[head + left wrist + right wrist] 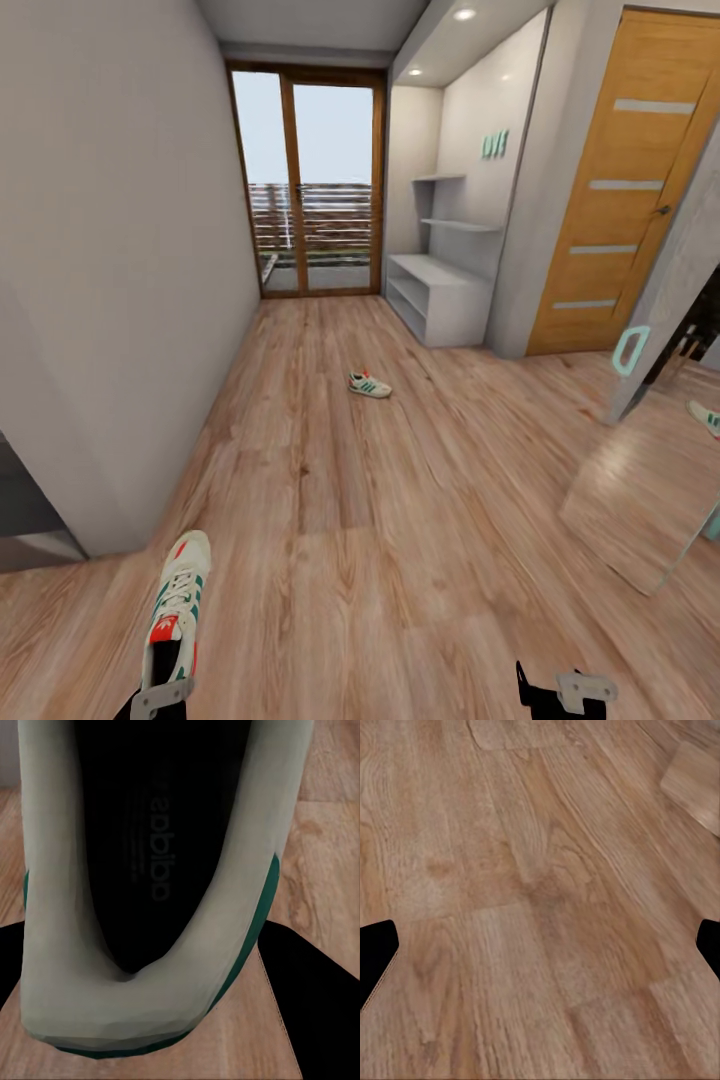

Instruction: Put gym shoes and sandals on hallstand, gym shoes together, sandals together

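Note:
My left gripper is shut on the heel of one cream-white gym shoe, held toe-forward low over the corridor floor. In the left wrist view the shoe's heel and dark insole sit between the black fingers. The other gym shoe lies alone on the floor mid-corridor. Further back on the right, the pale grey hallstand stands in a wall niche. My right gripper hangs open over bare planks, fingers wide apart. The sandals are out of view.
A grey wall corner juts in at the left. A leaning mirror at the right reflects a shoe. Beyond it is an orange wooden door. A glass balcony door closes the corridor's far end.

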You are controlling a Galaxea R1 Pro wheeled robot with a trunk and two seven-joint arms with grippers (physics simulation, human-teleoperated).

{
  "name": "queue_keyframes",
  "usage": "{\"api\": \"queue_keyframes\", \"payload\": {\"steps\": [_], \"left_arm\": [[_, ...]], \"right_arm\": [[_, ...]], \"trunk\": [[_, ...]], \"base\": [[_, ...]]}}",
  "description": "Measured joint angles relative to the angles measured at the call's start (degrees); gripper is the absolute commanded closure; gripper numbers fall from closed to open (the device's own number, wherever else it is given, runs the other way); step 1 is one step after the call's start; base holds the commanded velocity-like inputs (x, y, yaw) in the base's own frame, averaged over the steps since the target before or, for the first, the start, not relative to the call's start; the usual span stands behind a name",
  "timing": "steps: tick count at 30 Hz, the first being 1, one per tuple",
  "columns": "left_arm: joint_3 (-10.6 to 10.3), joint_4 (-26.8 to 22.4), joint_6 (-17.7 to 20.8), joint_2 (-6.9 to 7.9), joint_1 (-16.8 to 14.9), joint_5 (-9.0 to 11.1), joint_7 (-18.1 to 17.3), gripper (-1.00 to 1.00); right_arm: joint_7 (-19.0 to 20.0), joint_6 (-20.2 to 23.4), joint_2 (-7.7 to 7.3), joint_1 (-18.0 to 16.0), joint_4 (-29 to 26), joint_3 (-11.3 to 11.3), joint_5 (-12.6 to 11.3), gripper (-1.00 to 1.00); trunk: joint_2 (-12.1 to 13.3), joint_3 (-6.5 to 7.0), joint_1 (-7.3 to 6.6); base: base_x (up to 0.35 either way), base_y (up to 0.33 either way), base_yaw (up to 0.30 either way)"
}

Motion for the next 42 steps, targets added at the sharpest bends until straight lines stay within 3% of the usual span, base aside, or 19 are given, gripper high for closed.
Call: {"api": "queue_keyframes", "payload": {"steps": [42], "left_arm": [[0.0, 0.0, -0.1, -0.01, 0.0, -0.1, 0.0, 1.00]], "right_arm": [[0.1, 0.0, 0.00, 0.0, 0.0, 0.0, 0.0, -1.00]], "trunk": [[0.0, 0.00, 0.00]], "base": [[0.339, 0.000, 0.000]]}}
